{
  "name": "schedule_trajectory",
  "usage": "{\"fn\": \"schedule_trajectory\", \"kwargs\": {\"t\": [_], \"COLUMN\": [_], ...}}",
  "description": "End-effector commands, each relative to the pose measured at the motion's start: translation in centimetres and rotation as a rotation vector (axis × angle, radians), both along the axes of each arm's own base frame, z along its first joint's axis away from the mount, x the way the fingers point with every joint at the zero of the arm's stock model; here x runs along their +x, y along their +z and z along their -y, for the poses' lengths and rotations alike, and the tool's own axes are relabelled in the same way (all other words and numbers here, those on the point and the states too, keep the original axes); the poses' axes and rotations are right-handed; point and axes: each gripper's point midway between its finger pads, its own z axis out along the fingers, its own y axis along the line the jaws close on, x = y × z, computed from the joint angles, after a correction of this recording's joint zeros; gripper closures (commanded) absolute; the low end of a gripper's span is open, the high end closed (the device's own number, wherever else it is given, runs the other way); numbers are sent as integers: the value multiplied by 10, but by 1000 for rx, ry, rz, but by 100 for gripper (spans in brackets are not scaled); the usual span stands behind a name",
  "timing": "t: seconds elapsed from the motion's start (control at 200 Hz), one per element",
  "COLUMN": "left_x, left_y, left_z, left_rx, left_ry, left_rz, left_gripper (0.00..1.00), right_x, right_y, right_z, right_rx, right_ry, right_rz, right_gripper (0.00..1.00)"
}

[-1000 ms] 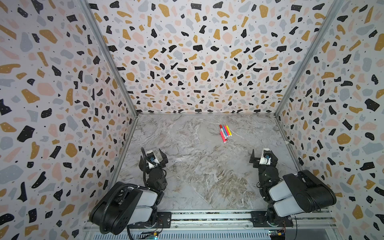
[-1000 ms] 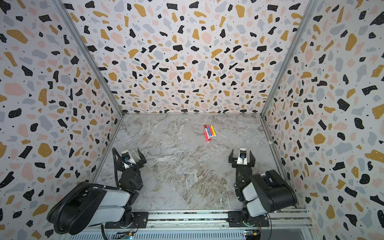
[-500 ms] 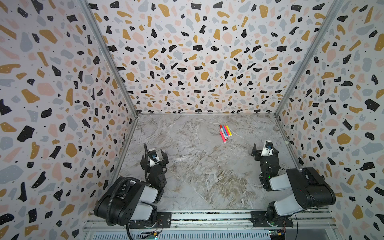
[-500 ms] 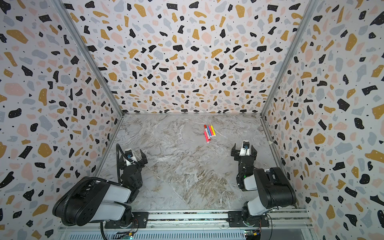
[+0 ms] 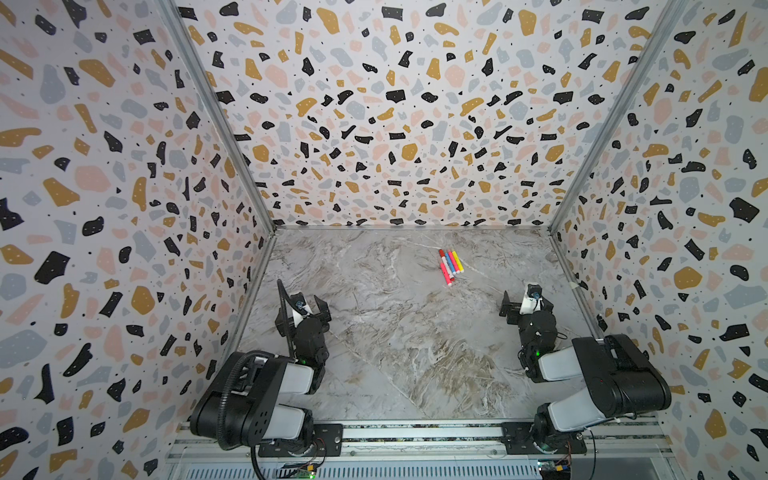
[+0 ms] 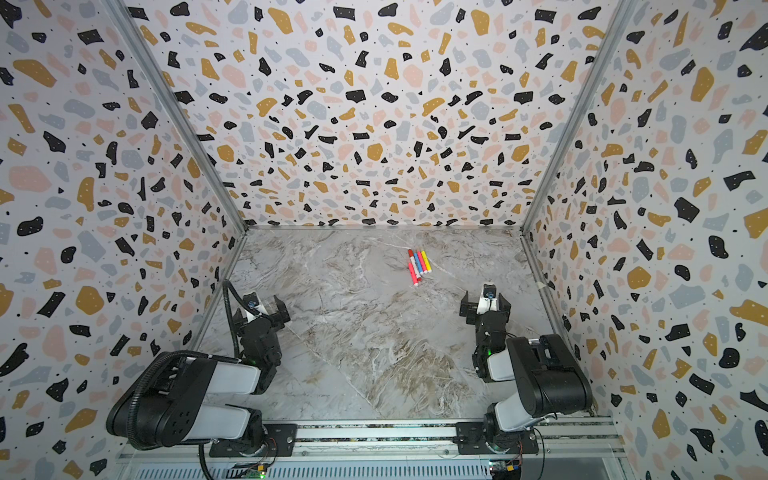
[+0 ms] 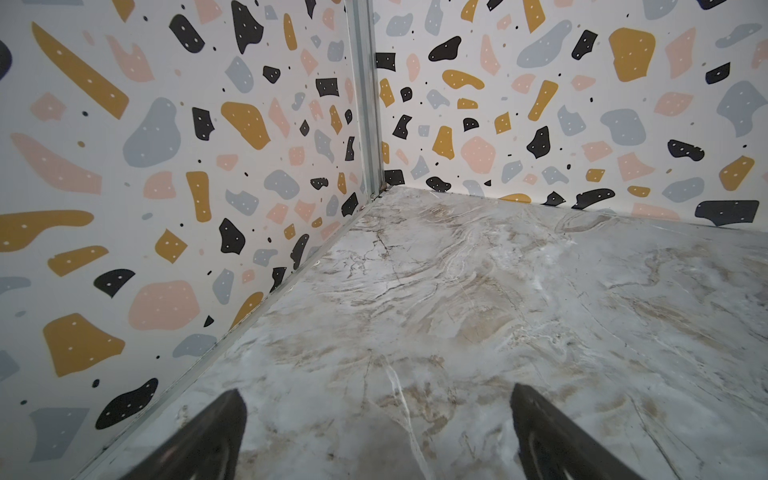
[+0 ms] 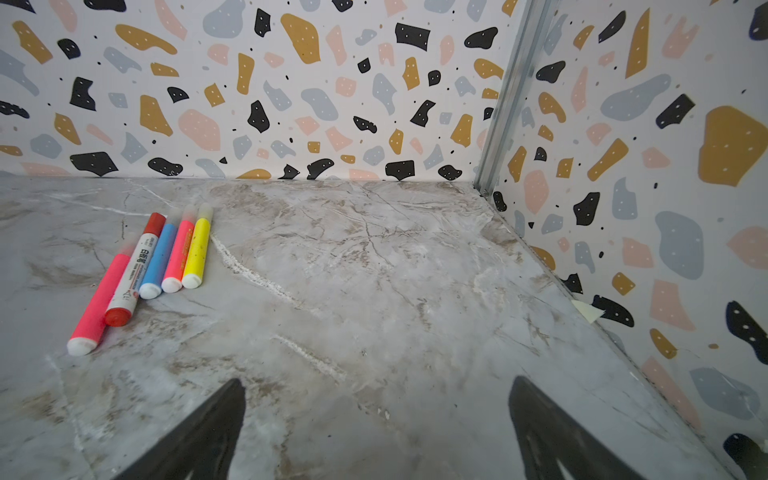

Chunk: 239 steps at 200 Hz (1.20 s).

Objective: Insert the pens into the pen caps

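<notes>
While both arms sit low at the near edge of the desk [image 5: 395,332], I can see my left gripper [image 7: 376,390] is wide open with nothing in it. Its two dark fingers [image 7: 216,432] point at bare desk, near a corner of the spotty walls [image 7: 166,166]. My right gripper [image 8: 377,380] is wide open too and holds nothing.

Out past the right gripper lie the pens [image 8: 153,266], flat on the desk. There are five, packed side by side and touching. I count a yellow pen [image 8: 197,253], a pink pen [image 8: 178,257], a blue pen [image 8: 160,259], a white pen [image 8: 133,274] with dark print, and a longer pink pen [image 8: 102,303]. A red cap [image 8: 156,224] sits on the white pen's far end.

In both top views the pens [image 5: 449,266] [image 6: 419,266] lie toward the back of the desk, a bit right of the middle. They are well apart from both grippers and nearer the right one.
</notes>
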Motion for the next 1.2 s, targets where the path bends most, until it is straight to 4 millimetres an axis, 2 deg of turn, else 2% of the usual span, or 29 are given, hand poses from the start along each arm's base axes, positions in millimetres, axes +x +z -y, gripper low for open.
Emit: {"fn": "schedule_trajectory", "kwargs": {"t": [0.0,1.191], "left_x": [1,0], "left_y": [11,12], "left_z": [-1,-6], "left_rx": [-19,-20], "left_ry": [4,26], "left_rz": [51,55], "left_gripper": [1,1], "right_x": [0,-1], "right_y": [6,7], "right_z": [1,-1], "right_rx": [14,8], "right_ry": [-2,0], "right_rz": [17,19], "right_gripper": [1,1]}}
